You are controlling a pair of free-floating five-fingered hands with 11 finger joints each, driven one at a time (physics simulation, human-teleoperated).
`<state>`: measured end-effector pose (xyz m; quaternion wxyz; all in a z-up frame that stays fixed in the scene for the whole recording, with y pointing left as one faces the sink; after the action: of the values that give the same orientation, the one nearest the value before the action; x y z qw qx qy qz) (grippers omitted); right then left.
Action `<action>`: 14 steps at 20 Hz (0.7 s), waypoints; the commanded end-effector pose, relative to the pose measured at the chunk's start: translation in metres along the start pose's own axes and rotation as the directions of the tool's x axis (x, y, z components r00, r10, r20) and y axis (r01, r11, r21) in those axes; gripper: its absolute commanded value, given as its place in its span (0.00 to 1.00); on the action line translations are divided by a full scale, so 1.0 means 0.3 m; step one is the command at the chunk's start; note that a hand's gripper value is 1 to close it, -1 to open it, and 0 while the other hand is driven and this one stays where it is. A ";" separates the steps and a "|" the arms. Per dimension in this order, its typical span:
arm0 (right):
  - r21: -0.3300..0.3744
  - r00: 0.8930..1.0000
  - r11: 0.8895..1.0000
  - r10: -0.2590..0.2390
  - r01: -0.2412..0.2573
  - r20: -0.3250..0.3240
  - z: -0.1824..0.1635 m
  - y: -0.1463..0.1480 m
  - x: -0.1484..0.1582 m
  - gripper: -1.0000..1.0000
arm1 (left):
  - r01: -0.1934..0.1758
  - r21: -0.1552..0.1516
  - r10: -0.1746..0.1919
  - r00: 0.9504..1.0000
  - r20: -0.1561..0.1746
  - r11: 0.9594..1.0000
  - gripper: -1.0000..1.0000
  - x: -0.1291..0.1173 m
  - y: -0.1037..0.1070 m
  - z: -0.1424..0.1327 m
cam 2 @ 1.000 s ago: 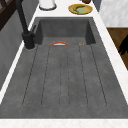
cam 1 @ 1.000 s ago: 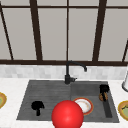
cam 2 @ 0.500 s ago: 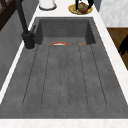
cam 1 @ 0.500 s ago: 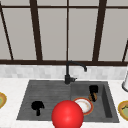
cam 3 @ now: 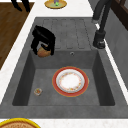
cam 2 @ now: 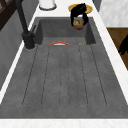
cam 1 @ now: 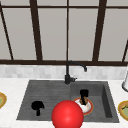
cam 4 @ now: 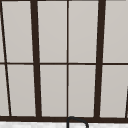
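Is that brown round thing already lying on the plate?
No: the right hand holds the brown thing in the air, beside the plate.

Over the last second the right hand [cam 1: 84,94], fingers curled round a small brown object [cam 1: 82,100], moves from the sink's right rim to the air just in front of the red-rimmed plate [cam 1: 88,110] in the basin, and now shows in the left side view too.

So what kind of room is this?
Most likely a kitchen. There is a grey sink with a black tap, a red-rimmed plate lying in the basin, and a big window behind the white counter.
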<state>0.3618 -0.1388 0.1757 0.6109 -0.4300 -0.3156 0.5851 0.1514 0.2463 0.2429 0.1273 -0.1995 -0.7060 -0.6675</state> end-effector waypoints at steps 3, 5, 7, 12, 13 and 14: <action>0.009 1.000 1.000 -0.003 0.003 0.003 -0.197 0.077 0.080 1.00 | 0.000 0.000 0.000 1.000 0.000 1.000 0.50 0.000 0.000 0.000; 0.000 1.000 1.000 -0.018 0.018 0.016 -0.265 0.111 0.075 1.00 | 0.000 0.000 0.000 1.000 0.000 1.000 0.50 0.000 0.000 0.000; -0.022 0.998 0.999 -0.037 0.038 0.049 -0.302 0.164 0.028 1.00 | 0.000 0.000 0.000 1.000 0.000 1.000 0.50 0.000 0.000 0.000; -0.068 0.988 0.994 -0.077 0.087 0.134 -0.399 0.275 -0.038 1.00 | 0.000 0.000 0.000 1.000 0.000 1.000 0.50 0.000 0.000 0.000; -0.067 0.988 0.994 -0.081 0.090 0.133 -0.412 0.297 -0.026 1.00 | 0.000 0.000 0.000 1.000 0.000 1.000 0.50 0.000 0.000 0.000; -0.064 0.988 0.994 -0.078 0.087 0.135 -0.433 0.314 -0.013 1.00 | 0.000 0.000 0.000 1.000 0.000 1.000 0.50 0.000 0.000 0.000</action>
<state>0.4303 -0.1634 0.0586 0.5989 -0.3972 -0.3882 0.5770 0.1514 0.2463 0.2429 0.1273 -0.1995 -0.7060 -0.6675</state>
